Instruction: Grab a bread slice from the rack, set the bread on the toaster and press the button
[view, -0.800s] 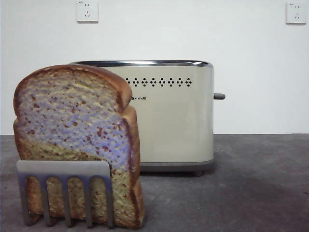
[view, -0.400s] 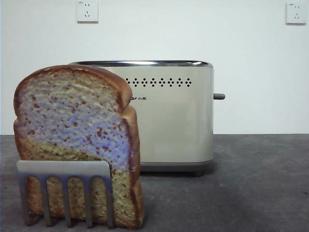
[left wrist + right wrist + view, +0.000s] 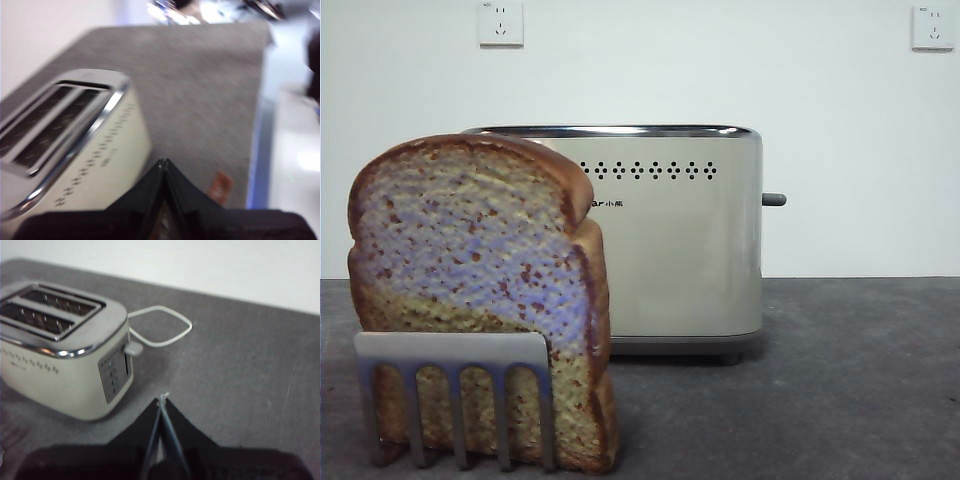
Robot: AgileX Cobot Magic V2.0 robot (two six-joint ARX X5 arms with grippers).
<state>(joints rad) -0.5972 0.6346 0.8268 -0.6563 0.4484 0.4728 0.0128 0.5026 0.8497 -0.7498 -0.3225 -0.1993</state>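
Task unstarted: slice of bread (image 3: 470, 290) upright in rack (image 3: 455, 400) on counter (image 3: 840, 380) before toaster (image 3: 670, 240) with empty slots; left gripper (image 3: 163, 167) and right gripper (image 3: 162, 402) aloft, jaws together, nothing held; pick, placement, button press outstanding.

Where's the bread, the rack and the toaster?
bread (image 3: 470, 240), front view, pale crumb face.
rack (image 3: 450, 348), front view, top bar of its front plate.
toaster (image 3: 680, 260), front view, cream side.

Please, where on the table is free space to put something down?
Bare grey table lies beside the toaster on its lever side, as far as the white cord loop. It is crowded where the slice of bread stands in the rack.
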